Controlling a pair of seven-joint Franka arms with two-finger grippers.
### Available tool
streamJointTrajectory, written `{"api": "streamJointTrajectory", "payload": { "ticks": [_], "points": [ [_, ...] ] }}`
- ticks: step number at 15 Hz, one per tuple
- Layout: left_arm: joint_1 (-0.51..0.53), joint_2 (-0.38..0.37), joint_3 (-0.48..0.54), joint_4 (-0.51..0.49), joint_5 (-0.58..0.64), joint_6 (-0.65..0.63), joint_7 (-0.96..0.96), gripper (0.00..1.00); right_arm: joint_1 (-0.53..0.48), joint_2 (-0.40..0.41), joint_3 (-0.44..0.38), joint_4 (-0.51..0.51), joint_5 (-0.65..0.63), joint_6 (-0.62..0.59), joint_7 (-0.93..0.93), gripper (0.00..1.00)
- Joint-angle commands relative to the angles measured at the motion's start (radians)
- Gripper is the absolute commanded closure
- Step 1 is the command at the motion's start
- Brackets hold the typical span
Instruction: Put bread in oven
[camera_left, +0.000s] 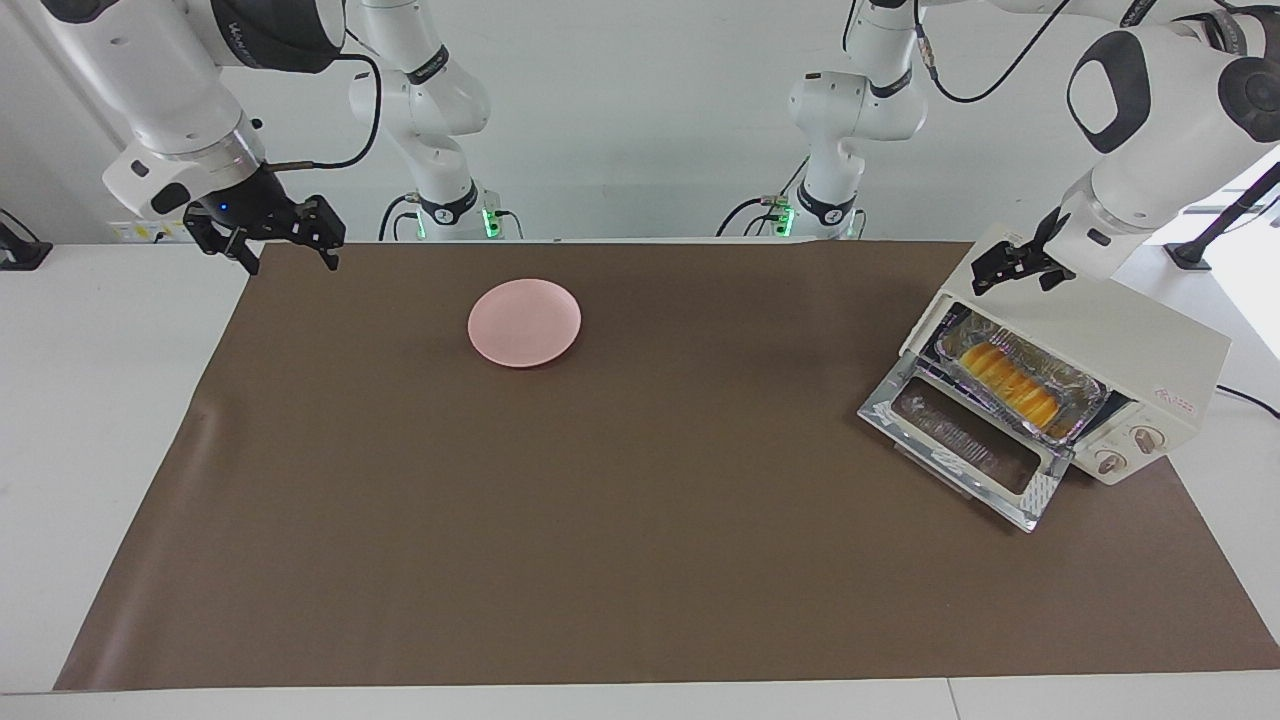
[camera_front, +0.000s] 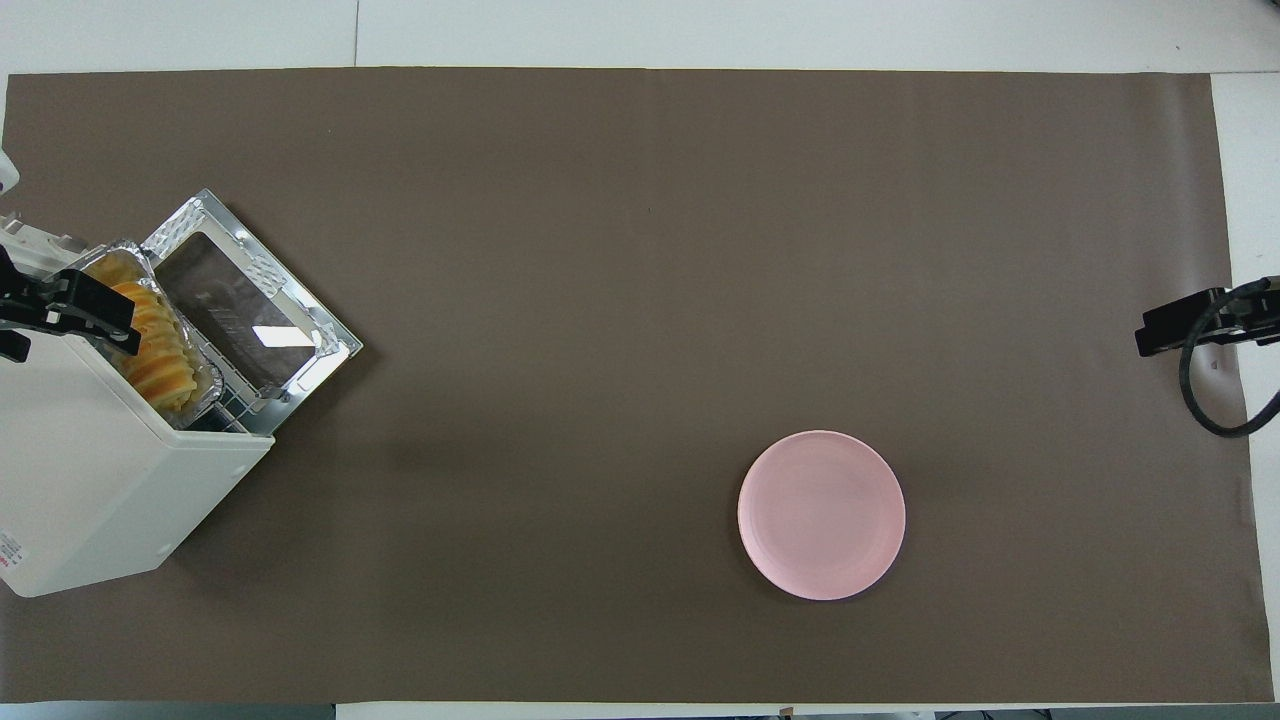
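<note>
The bread (camera_left: 1010, 385) is a golden ridged loaf lying in a silver foil tray (camera_left: 1078, 392) on the rack inside the cream-white oven (camera_left: 1130, 335). The oven stands at the left arm's end of the table with its glass door (camera_left: 965, 440) dropped open. Bread (camera_front: 160, 365), oven (camera_front: 90, 470) and door (camera_front: 245, 310) also show in the overhead view. My left gripper (camera_left: 1012, 272) is open and empty, up in the air over the oven's top edge above the tray; it shows in the overhead view too (camera_front: 60, 320). My right gripper (camera_left: 288, 250) is open and empty and waits at the right arm's end (camera_front: 1185, 325).
A round pink plate (camera_left: 524, 322) lies empty on the brown mat (camera_left: 600, 500), toward the right arm's end and near the robots; it also shows in the overhead view (camera_front: 821, 514). The oven's two knobs (camera_left: 1128, 448) face away from the robots.
</note>
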Motion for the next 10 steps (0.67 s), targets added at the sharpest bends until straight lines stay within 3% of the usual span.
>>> {"api": "streamJointTrajectory", "payload": {
  "ticks": [1,10],
  "points": [
    [0.119,-0.055,-0.123,-0.080,-0.011,0.024,0.020,0.00,-0.005,-0.019,0.006,-0.021,0.001,0.001,0.002,0.00],
    [0.127,-0.126,-0.140,-0.143,-0.005,0.035,0.018,0.00,-0.005,-0.019,0.006,-0.021,0.001,0.001,0.002,0.00]
  ]
}}
